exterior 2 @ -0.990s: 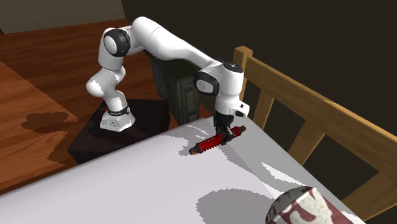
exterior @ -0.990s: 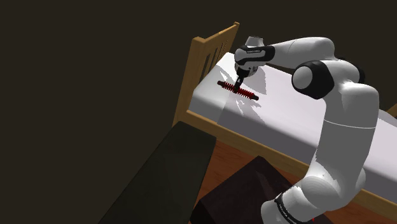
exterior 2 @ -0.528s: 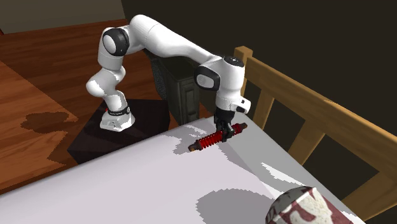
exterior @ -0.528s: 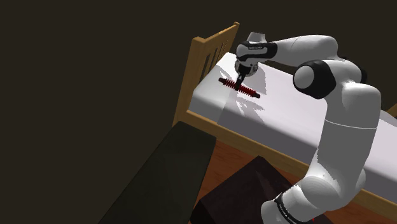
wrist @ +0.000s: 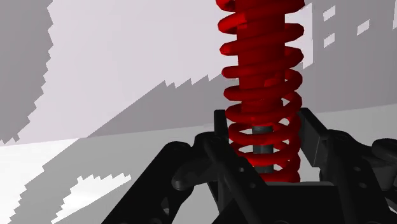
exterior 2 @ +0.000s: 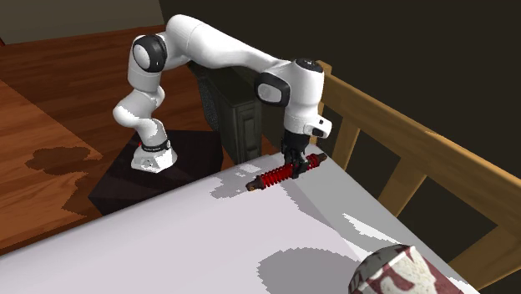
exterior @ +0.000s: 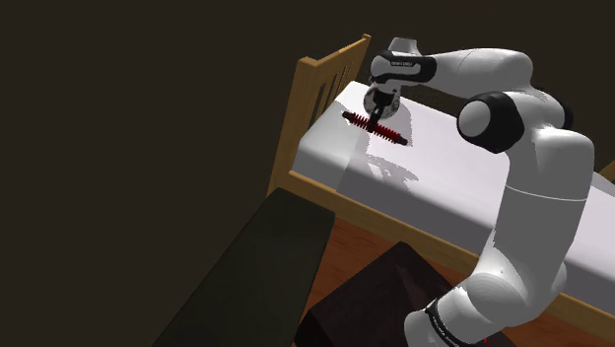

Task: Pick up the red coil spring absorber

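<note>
Firmly clasping the red coil spring absorber (exterior 2: 271,176) in the end effector (exterior 2: 292,169), one black finger pressed to each flank of the coils, jaws closed hard against the spring. Gripped off-centre: short stub of the absorber poking out on the side of the end effector nearest the wooden bed rail (exterior 2: 392,124), longer run of red coils stretching out the opposite side, over the white mattress (exterior 2: 209,242). Long axis lying roughly level and square across the line between the fingers, so held crosswise rather than end-on.

From the wrist camera, seen as red coils (wrist: 261,57) wound around a grey rod, running straight out from between the fingertips of the end effector (wrist: 264,137).

From the shoulder camera, seen hanging directly beneath the end effector (exterior: 378,118), with the absorber's (exterior: 394,136) shadow thrown well apart on the mattress (exterior: 463,187) below. By that sign, judged to hang just clear of the bed, though hard to say by how much.

Nothing left to reach for, then. Coming move judged to turn on keeping that long, unevenly held axis level while raising straight up, away from the mattress and clear of the rail beside the end effector.
</note>
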Robot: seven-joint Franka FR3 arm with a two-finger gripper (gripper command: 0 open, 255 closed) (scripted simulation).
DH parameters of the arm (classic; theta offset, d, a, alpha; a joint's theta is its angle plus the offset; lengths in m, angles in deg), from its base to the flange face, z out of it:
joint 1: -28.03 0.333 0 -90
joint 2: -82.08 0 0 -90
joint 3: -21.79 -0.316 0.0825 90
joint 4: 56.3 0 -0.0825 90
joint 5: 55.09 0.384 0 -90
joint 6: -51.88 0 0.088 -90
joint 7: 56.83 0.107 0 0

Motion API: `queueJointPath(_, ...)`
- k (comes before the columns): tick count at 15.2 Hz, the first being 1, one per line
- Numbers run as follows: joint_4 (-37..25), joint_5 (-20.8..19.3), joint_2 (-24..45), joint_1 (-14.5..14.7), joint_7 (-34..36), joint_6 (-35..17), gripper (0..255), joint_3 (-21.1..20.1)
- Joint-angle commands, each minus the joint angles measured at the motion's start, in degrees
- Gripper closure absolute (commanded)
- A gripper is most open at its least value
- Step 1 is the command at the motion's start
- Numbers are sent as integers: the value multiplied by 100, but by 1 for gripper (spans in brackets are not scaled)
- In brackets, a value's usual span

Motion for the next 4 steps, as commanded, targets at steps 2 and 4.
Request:
queueJointPath(2, -231, -3, -20, -12, -12, 248, 255, 7)
queueJointPath(4, -242, -4, -21, -12, -13, 260, 255, 7)
